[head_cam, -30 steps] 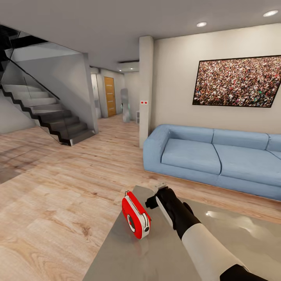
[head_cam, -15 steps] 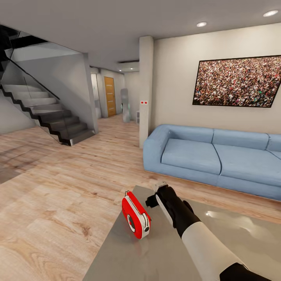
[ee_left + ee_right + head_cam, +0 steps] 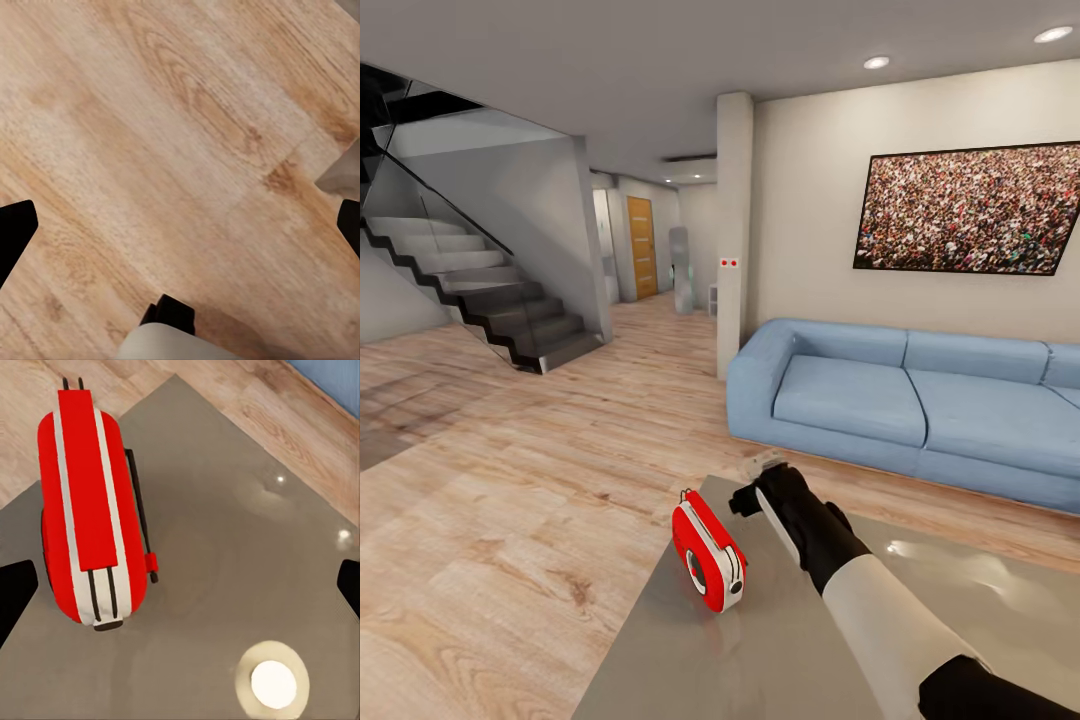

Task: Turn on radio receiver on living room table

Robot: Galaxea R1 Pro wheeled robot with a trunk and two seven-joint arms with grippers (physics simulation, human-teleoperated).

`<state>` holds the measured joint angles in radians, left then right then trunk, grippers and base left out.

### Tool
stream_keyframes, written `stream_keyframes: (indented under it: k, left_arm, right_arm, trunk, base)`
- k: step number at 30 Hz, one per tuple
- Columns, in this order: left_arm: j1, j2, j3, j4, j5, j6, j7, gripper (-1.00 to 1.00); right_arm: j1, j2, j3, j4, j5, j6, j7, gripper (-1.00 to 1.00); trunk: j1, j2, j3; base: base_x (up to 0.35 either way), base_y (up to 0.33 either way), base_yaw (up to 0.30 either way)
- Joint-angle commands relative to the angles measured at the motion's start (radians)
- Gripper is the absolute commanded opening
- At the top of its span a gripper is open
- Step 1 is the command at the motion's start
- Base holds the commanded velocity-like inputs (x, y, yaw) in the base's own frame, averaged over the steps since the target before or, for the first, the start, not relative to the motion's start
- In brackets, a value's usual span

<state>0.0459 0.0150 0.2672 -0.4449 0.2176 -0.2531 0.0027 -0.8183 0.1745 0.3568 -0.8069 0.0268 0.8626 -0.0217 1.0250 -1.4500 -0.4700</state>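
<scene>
One red radio (image 3: 707, 549) is standing upright near the corner of the grey glossy table (image 3: 760, 650), dial face turned toward the camera side, thin handle on top. Going left to right in the head view: a dark staircase (image 3: 480, 290) sits at the far left, then a hallway with an orange door (image 3: 641, 246), then a white pillar (image 3: 734, 230), then the blue sofa (image 3: 900, 400) under a big crowd picture (image 3: 968, 208) on the beige wall. Light wood floor (image 3: 490, 500) all around.

The right gripper (image 3: 752, 483) hangs over the table just beside the radio, on its right, not touching it. From the right wrist camera you look down on the radio's top (image 3: 90, 502), and the two black fingertips (image 3: 15, 596) sit at the far edges of the shot, so the fingers are spread wide with nothing between them.

Left wrist camera is just pointing at floor planks (image 3: 180, 135); its fingertips (image 3: 15, 232) are likewise wide apart, gripping nothing.
</scene>
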Motion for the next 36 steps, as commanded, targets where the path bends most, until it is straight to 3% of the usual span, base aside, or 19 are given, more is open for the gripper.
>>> stream_keyframes:
  k: [1, 5, 12, 20, 36]
  left_arm:
    - [0.000, 0.001, 0.000, 0.000, -0.001, -0.001, 0.000, 1.00]
    - [0.000, 0.009, 0.000, 0.001, -0.002, -0.004, 0.000, 1.00]
    - [0.000, 0.014, 0.000, 0.001, -0.003, -0.006, 0.001, 1.00]
    - [0.000, 0.015, 0.000, 0.002, -0.003, -0.006, 0.002, 1.00]
    - [0.000, 0.016, -0.002, 0.002, -0.004, -0.007, 0.005, 1.00]
  right_arm:
    - [0.000, 0.000, 0.058, 0.002, 0.000, -0.073, 0.000, 1.00]
    - [-0.001, 0.000, 0.087, 0.005, -0.001, -0.098, 0.000, 1.00]
    - [-0.001, 0.000, 0.102, 0.006, -0.002, -0.106, 0.018, 1.00]
    - [-0.001, 0.000, 0.108, 0.005, 0.012, -0.108, 0.144, 1.00]
    - [-0.001, 0.000, 0.111, 0.006, 0.022, -0.121, 0.168, 1.00]
  trunk:
    - [0.000, 0.000, 0.000]
    - [0.000, 0.000, 0.000]
    - [0.000, 0.000, 0.000]
    - [0.000, 0.000, 0.000]
    - [0.000, 0.000, 0.000]
  base:
    - [0.000, 0.000, 0.000]
    - [0.000, 0.000, 0.000]
    - [0.000, 0.000, 0.000]
    - [0.000, 0.000, 0.000]
    - [0.169, 0.000, 0.000]
